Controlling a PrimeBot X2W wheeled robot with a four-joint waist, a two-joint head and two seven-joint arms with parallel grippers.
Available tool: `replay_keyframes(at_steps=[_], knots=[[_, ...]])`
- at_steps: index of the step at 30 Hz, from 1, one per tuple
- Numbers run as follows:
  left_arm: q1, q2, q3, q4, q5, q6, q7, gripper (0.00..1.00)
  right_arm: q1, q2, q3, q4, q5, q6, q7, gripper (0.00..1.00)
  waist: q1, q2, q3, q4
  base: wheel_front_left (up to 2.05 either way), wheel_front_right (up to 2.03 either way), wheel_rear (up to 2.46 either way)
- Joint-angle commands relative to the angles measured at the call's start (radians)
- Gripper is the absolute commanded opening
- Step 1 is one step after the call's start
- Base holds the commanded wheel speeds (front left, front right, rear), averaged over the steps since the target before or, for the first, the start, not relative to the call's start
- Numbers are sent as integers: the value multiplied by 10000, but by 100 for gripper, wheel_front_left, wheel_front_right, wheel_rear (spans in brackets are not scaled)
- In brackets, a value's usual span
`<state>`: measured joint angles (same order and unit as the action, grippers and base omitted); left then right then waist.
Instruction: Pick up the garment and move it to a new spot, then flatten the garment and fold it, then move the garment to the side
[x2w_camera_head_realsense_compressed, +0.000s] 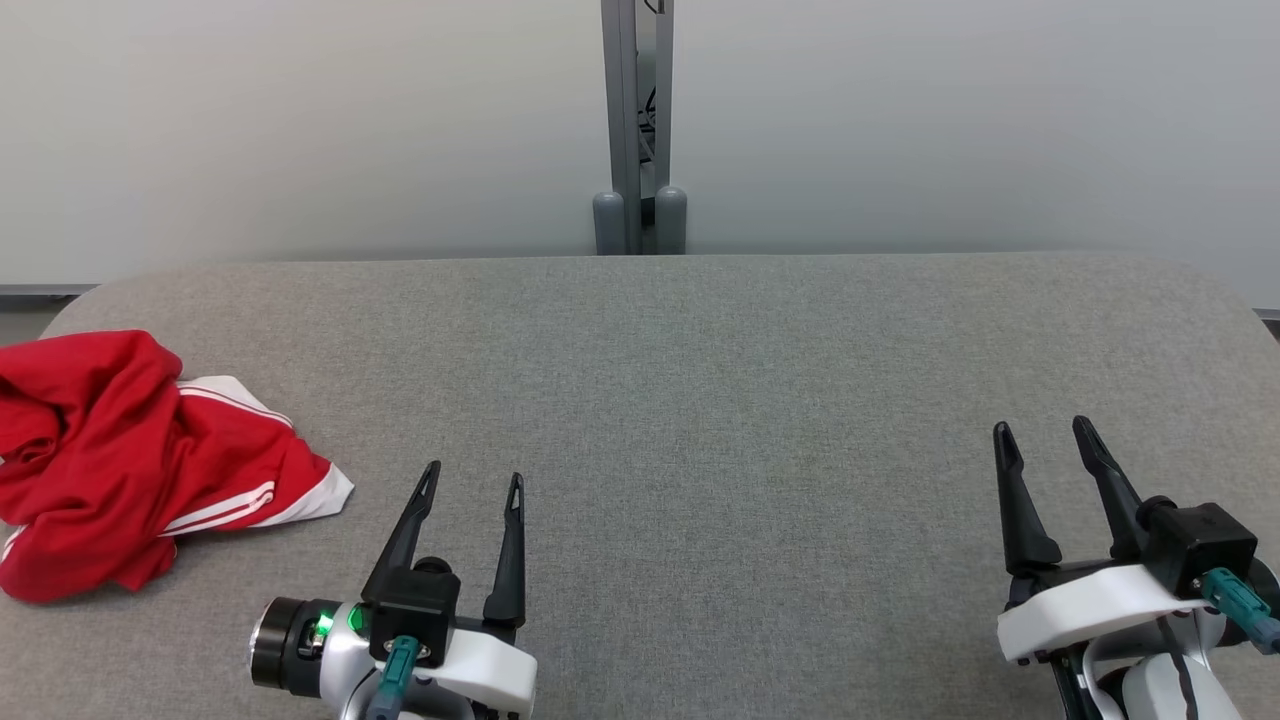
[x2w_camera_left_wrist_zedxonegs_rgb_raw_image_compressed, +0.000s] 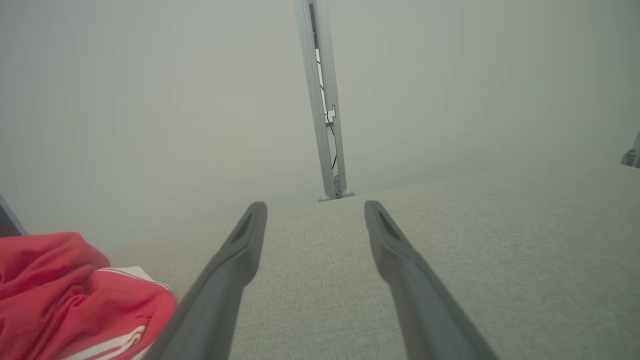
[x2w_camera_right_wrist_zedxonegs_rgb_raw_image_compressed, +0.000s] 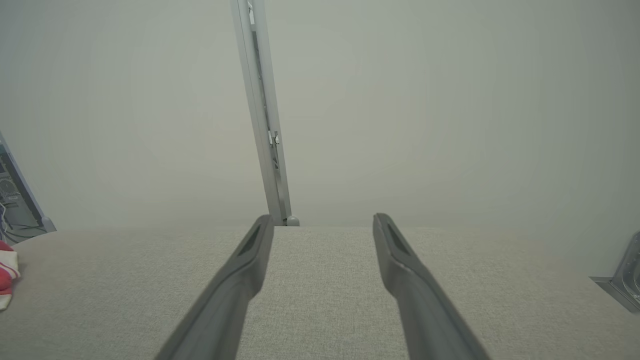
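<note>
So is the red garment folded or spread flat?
Neither: the red garment lies crumpled in a heap by the left edge of the table, white stripes bunched.

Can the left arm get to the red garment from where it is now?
Probably yes: the left pincer is open, and only grey table lies between it and the red garment to its left.

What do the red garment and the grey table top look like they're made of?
Red garment: soft matte fabric, probably a sporty knit; it crumples in loose folds and carries white stripes. Table top: apparently covered in grey woven cloth, matte; a fine speckled weave shows.
</note>
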<state>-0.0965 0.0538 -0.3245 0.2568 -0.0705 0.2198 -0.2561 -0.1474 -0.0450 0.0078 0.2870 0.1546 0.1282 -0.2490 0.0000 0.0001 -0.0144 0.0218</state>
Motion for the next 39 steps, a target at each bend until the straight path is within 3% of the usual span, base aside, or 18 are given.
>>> replay_keyframes(at_steps=[1,7,13,26,32,39], knots=[[-16,39,56,7,220,9,-66,100,-95,-97,56,57,-232,45,-139,100,0,-1,-7,3,0,0,0],[38,12,127,195,209,-151,-92,100,-139,-102,126,305,126,46,-182,100,0,-1,-23,9,0,0,0],[132,-19,577,308,-1012,-457,-89,100,-167,-98,140,514,371,47,-176,100,0,-1,-48,10,0,0,0],[0,-18,470,457,-1158,-614,-89,100,-181,-97,117,558,407,36,-176,100,0,-1,-73,95,0,0,0],[81,-13,465,372,-1309,-538,-89,100,9,-92,138,399,417,36,-174,100,0,-1,-79,707,0,0,0],[396,-15,800,406,-1027,-662,-89,100,262,-89,535,249,722,36,-176,100,0,-1,-182,1965,0,0,0]])
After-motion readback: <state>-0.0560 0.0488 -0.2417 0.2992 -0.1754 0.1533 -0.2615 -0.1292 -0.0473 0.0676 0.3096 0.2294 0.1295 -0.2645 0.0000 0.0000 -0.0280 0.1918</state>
